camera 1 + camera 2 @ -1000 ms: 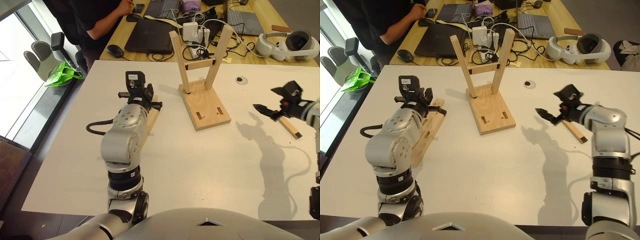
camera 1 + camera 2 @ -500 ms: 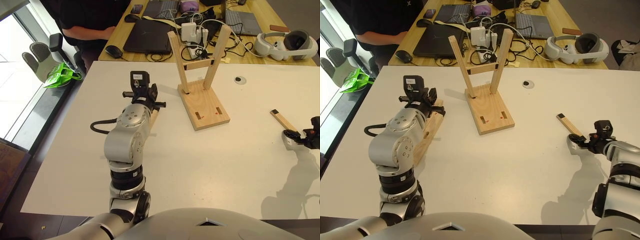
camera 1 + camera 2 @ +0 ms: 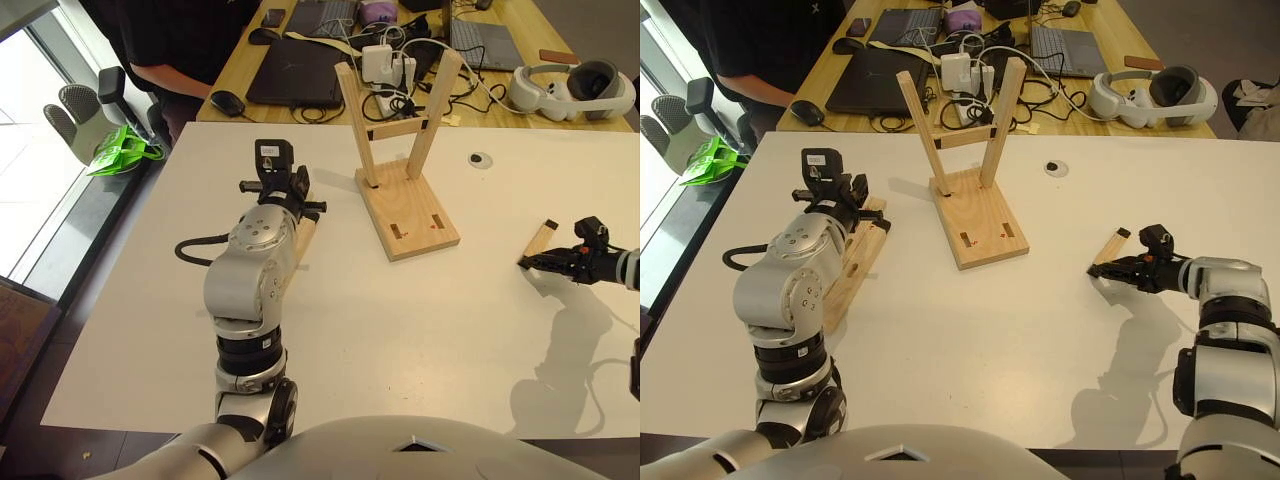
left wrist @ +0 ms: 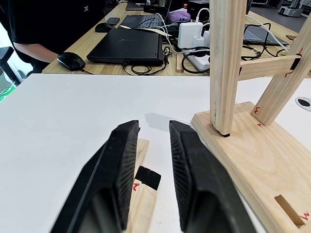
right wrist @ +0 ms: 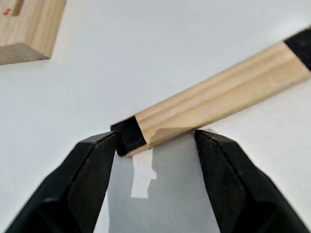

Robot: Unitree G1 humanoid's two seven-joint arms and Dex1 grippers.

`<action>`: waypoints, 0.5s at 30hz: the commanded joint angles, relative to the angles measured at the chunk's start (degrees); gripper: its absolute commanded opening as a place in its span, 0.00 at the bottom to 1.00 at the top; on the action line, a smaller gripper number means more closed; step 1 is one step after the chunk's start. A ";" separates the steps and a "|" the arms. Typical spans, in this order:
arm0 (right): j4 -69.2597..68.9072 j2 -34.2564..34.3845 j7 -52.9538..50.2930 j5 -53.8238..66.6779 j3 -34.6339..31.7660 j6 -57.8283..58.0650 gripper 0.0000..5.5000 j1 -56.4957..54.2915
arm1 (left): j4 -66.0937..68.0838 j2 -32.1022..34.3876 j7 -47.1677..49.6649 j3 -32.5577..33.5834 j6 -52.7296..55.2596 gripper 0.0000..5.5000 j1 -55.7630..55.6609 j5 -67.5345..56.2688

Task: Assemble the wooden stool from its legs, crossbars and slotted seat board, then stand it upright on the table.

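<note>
No words or numbers can be read; small red squiggles are marked on the seat board (image 4: 243, 145), the crossbar (image 4: 265, 66) and the loose leg (image 4: 146, 199); the white label (image 3: 267, 151) is too small to be read.

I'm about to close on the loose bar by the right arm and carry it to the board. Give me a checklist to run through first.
1. Right gripper straddles the black-tipped end of the loose crossbar: ok.
2. Grip closed on the crossbar: not ok; the fingers are open, one on each side.
3. Grip near the bar's middle for balance: not ok; it sits at the very end.
4. Two slots in the seat board free: ok.
5. Standing legs, joined by a bar, seated at the board's far end: ok.
6. Left gripper open and holding nothing, above the spare leg assembly: ok.
</note>
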 commanded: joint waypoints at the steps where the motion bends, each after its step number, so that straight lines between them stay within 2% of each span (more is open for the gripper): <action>1: -10.11 2.34 1.95 2.23 1.21 2.54 0.42 0.76 | 0.12 0.33 -0.18 0.11 0.27 0.21 -0.81 0.27; 7: -25.74 6.48 -0.68 5.83 1.16 4.98 0.25 3.67 | 0.72 0.64 -0.50 -0.38 0.18 0.21 -1.33 0.13; 10: -24.91 5.56 -4.08 6.26 -1.44 -0.07 0.17 2.20 | 0.19 1.01 -0.63 -0.21 0.41 0.21 -0.87 0.20; 15: -4.53 -0.46 -11.05 -2.00 1.05 -11.90 0.30 -3.25 | 0.84 0.64 -0.49 -0.92 -0.14 0.21 -1.41 0.49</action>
